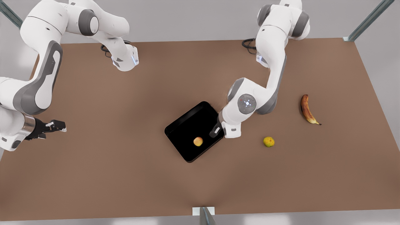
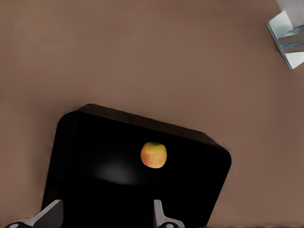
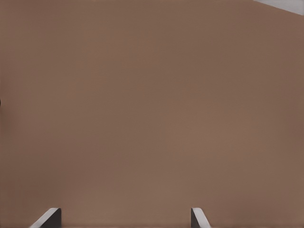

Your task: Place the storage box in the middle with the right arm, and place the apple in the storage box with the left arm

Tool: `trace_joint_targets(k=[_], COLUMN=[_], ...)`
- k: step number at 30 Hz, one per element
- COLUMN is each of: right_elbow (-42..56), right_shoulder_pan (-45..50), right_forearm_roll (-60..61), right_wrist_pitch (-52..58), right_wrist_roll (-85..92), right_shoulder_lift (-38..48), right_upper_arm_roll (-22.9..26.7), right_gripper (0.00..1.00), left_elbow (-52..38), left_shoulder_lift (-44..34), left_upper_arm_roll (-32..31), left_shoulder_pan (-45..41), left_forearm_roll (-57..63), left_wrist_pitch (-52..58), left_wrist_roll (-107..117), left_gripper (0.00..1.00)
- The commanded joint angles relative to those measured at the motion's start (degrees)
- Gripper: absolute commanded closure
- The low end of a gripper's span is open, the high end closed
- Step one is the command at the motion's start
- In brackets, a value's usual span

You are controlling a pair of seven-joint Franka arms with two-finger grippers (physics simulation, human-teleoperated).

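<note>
Apple lies in storage box, beside open left pincer.

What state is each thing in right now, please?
Box: on the table's middle, tilted, holding the apple.
Apple: lying inside the box, free.
Left claw: open, over the box's edge.
Right claw: open, waiting over bare table.
Yellow-green fruit: on the table.
Banana: lying flat, browned.

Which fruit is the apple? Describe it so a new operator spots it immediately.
Find the black storage box mid-table, with the open left gripper over its edge. The apple lies inside it: small, round, red-yellow. The yellow-green fruit and browned banana lie outside on the table.
</note>
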State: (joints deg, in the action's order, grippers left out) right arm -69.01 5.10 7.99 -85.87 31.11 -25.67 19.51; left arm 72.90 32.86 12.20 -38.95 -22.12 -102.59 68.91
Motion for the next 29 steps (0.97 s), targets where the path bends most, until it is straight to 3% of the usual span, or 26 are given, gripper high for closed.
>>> trace_joint_targets(k=[1,3,6,9,10,11,12,13,16,21,29], right_elbow=[0.01,-0.08,-0.16,-0.16,-0.16,-0.16,-0.16,-0.16,0.19,0.19,0.01], right_shoulder_pan=[0.0,0.09,0.09,0.09,0.09,0.09,0.0,0.0,-0.79,-0.88,-0.79], right_forearm_roll=[-0.08,0.01,0.01,0.01,0.01,0.01,0.01,0.01,0.01,-0.87,-2.19], right_wrist_pitch=[-0.09,-0.09,-0.09,-0.09,-0.09,-0.09,-0.09,-0.09,0.0,1.76,2.37], right_wrist_roll=[0.01,-0.08,-0.08,0.01,0.01,0.01,0.18,0.18,0.45,-4.48,-4.21], right_shoulder_lift=[0.0,0.0,0.0,-0.26,-0.26,-0.26,-0.35,-0.35,-0.17,1.5,2.2], right_upper_arm_roll=[0.0,0.0,0.0,0.0,0.0,0.0,0.0,0.0,0.18,0.27,0.97], right_gripper=[0.0,0.0,0.0,0.0,0.0,0.0,0.0,0.0,0.0,0.0,0.0], left_elbow=[1.79,13.4,13.32,13.67,13.58,13.06,13.05,18.66,31.07,31.69,25.62], left_shoulder_lift=[-1.82,-13.86,-18.27,-18.88,-18.8,-19.67,-20.99,-25.29,-32.42,-33.56,-32.07], left_upper_arm_roll=[0.63,8.27,21.54,27.88,26.13,8.78,-3.83,-9.91,-13.42,-9.3,-9.12], left_shoulder_pan=[1.32,2.91,3.18,4.23,6.94,21.5,31.55,37.19,37.19,33.67,33.67], left_forearm_roll=[0.58,5.84,9.62,13.33,13.59,17.6,21.67,22.2,21.68,21.41,22.12], left_wrist_pitch=[2.2,6.07,14.96,14.87,14.69,14.43,15.05,14.26,4.85,7.22,14.96], left_wrist_roll=[-5.41,-26.78,-51.04,-69.09,-69.09,-69.0,-68.3,-67.6,-62.32,-65.57,-64.6], left_gripper=[0.0,0.0,0.0,0.0,0.0,0.0,0.0,0.0,0.0,0.0,0.0])
